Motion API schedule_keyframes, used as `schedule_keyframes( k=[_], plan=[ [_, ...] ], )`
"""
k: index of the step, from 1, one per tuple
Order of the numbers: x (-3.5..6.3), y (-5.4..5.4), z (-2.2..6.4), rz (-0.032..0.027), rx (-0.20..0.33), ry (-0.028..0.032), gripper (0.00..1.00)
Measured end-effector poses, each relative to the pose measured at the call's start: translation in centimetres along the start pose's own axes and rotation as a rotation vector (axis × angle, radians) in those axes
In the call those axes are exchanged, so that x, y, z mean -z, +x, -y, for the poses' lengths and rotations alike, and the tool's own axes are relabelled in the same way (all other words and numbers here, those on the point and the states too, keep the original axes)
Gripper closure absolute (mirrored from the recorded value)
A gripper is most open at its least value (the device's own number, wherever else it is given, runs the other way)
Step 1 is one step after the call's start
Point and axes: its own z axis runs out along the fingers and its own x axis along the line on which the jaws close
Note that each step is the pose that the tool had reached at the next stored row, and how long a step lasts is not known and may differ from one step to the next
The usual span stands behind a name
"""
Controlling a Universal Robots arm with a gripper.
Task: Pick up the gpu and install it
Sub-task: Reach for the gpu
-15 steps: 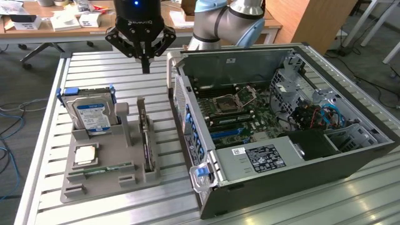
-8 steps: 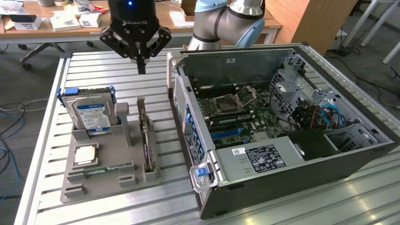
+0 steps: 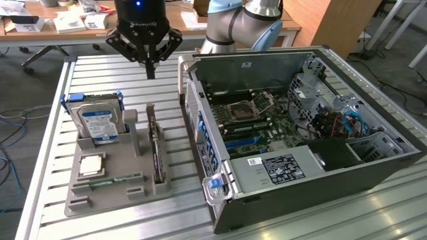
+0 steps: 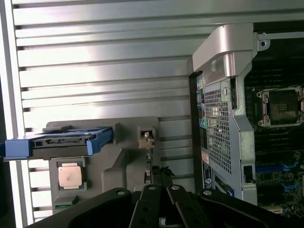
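Closed empty hand (image 3: 151, 70) upper left, exterior view, clear of gpu (image 3: 156, 150) standing on edge in gray tray (image 3: 107, 199). Likely light, stiff, fragile; grip top edge.

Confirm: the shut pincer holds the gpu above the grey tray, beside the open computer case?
No. The shut pincer holds nothing above the grey tray; the gpu stands on edge in that tray, beside the open computer case. The exterior view shows it.
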Motion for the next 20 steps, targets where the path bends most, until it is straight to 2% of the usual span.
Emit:
schedule_keyframes(
  k=[7, 20],
  plan=[
    [0.02, 0.0, 0.52, 0.0, 0.0, 0.0, 0.89],
    [0.12, 0.4, 2.54, 0.0, 0.0, 0.0, 0.89]
  ],
)
